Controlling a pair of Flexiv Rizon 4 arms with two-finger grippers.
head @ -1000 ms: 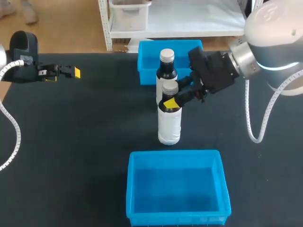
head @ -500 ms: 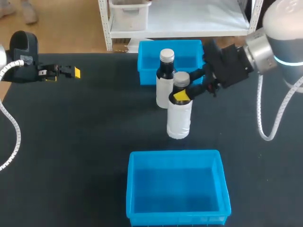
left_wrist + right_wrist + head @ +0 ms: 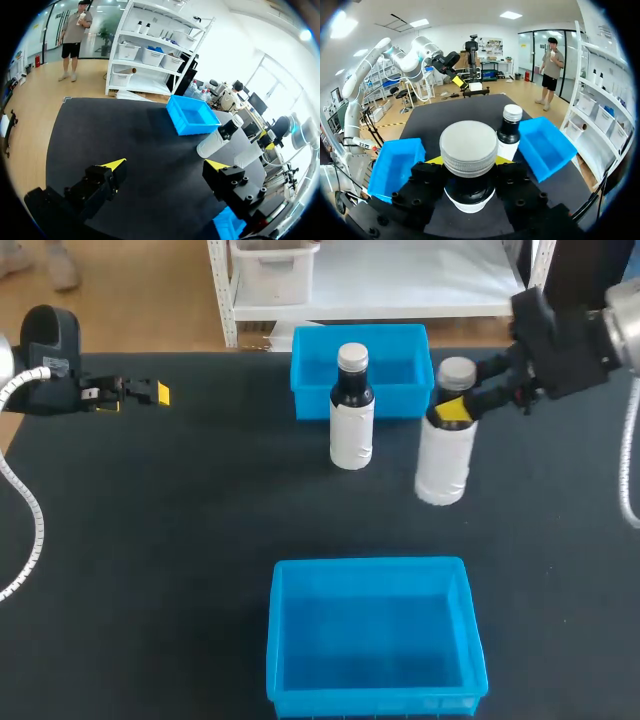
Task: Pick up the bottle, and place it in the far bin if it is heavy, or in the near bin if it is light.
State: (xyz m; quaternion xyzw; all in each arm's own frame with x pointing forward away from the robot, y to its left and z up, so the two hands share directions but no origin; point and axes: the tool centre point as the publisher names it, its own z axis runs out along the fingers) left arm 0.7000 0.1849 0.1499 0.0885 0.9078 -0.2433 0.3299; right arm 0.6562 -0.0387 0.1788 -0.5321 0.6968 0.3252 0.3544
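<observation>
A white bottle [image 3: 443, 455] with a dark neck and grey cap stands upright in my right gripper [image 3: 452, 411], which is shut on its neck. In the right wrist view the cap of this bottle [image 3: 468, 148] fills the space between the fingers of the right gripper [image 3: 468, 167]. A second, similar bottle [image 3: 351, 415] stands on the table to its left, just before the far blue bin [image 3: 309, 380]. The near blue bin [image 3: 372, 638] lies at the table's front. My left gripper [image 3: 148, 392] is open and holds nothing, far off at the left.
The black table top [image 3: 180, 540] is bare between the left arm and the bins. In the left wrist view the open left gripper [image 3: 165, 165] faces the far bin [image 3: 192, 116] and the standing bottle [image 3: 219, 139] across the mat.
My right gripper has carried the bottle to the right and a little farther back, away from the standing bottle. The left arm has kept still.
</observation>
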